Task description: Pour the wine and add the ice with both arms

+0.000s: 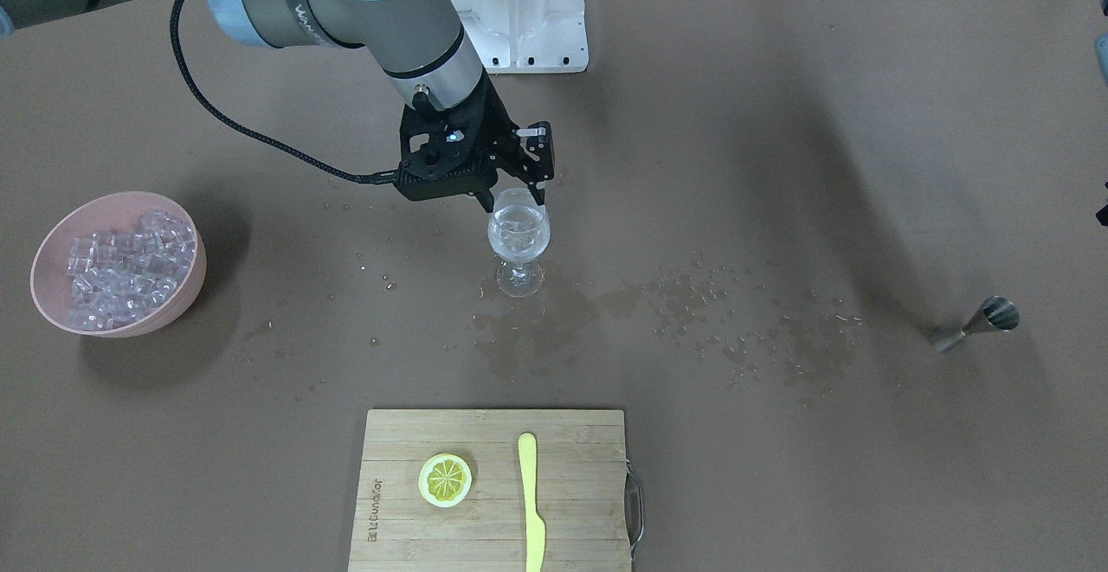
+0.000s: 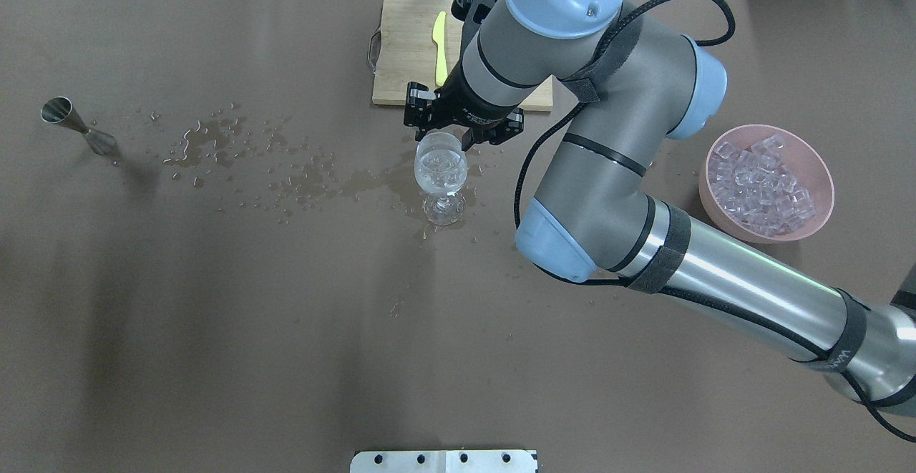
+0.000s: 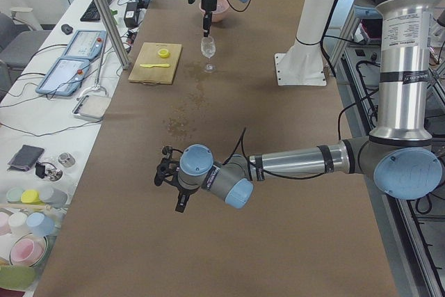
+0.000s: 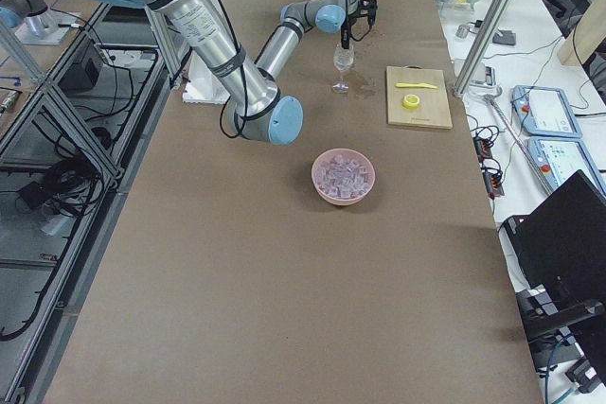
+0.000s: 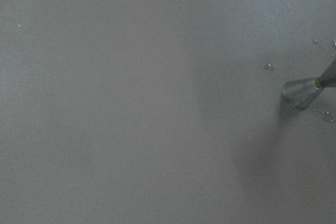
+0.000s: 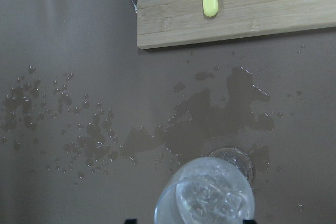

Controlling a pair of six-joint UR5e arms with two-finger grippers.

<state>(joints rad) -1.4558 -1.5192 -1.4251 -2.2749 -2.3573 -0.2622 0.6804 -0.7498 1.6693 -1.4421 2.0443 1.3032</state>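
Observation:
My right gripper (image 1: 511, 198) hangs open just above the rim of a clear stemmed wine glass (image 1: 519, 234) in the middle of the table, one finger on each side. The glass (image 2: 441, 169) holds several ice cubes; I cannot make out clear liquid among them. In the right wrist view the glass (image 6: 205, 195) sits right below the camera. A pink bowl (image 1: 95, 213) full of ice cubes (image 1: 121, 269) stands toward the robot's right. My left gripper (image 3: 179, 203) hovers over bare table near a steel jigger (image 1: 978, 323); it is open.
Spilled clear liquid (image 2: 236, 151) and droplets lie between the jigger (image 2: 75, 124) and the glass. A wooden cutting board (image 1: 493, 511) with a lemon slice (image 1: 445, 478) and a yellow knife (image 1: 531, 503) lies beyond the glass. The white arm base (image 1: 519, 9) is at the robot's edge.

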